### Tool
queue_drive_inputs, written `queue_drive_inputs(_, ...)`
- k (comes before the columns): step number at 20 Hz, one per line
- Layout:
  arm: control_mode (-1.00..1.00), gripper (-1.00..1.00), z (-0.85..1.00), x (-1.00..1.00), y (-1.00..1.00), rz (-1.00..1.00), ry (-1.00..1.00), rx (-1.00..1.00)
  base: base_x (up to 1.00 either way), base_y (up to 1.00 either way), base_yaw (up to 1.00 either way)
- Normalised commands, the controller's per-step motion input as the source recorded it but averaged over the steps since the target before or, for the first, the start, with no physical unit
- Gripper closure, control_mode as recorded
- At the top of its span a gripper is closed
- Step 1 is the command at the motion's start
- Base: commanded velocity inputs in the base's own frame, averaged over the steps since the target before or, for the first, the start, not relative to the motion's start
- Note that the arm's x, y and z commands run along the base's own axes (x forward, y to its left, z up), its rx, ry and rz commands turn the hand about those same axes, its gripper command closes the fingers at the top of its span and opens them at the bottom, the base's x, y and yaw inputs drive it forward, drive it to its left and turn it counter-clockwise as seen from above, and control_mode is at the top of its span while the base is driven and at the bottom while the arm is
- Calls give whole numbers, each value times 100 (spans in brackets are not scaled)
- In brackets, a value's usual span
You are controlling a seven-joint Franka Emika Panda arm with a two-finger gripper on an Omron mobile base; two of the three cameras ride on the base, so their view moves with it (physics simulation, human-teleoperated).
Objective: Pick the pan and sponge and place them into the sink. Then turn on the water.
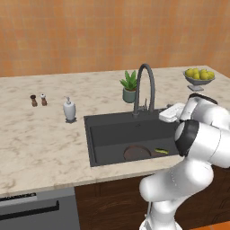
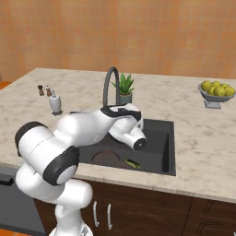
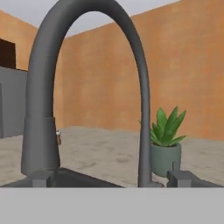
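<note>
So the pan (image 1: 137,153) is sitting flat on the floor of the sink (image 1: 108,134), up against the front wall and roughly mid-width, and the sponge (image 1: 161,151) is lying on the basin floor just to the right of it, near the pan but whether they actually touch is hard to tell. The arched tap (image 1: 144,87) stands at the back rim of the sink with no stream coming out of it. The robot's hand is hanging over the right part of the basin, pointed at the tap, which looms big and close in the hand view with the potted plant (image 3: 165,144) right behind it on the counter (image 1: 40,139). The tips of the jaws show at the bottom of the hand view, wide apart, so they are open.
</note>
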Motion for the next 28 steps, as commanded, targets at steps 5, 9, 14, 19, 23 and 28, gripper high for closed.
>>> queue_drive_inputs(5,-100,-100,-6,28,-5,3,0,19,0,0,0)
queue_drive_inputs(9,-100,-100,-11,26,0,1,0,5,0,0,0)
queue_drive_inputs(14,-100,-100,-9,2,18,0,-4,-4,0,0,0)
queue_drive_inputs(19,-100,-100,-1,16,1,0,-2,-1,0,0,0)
queue_drive_inputs(23,-100,-100,-3,31,8,0,0,-1,0,0,0)
queue_drive_inputs(28,-100,-100,0,39,1,1,0,0,0,0,0)
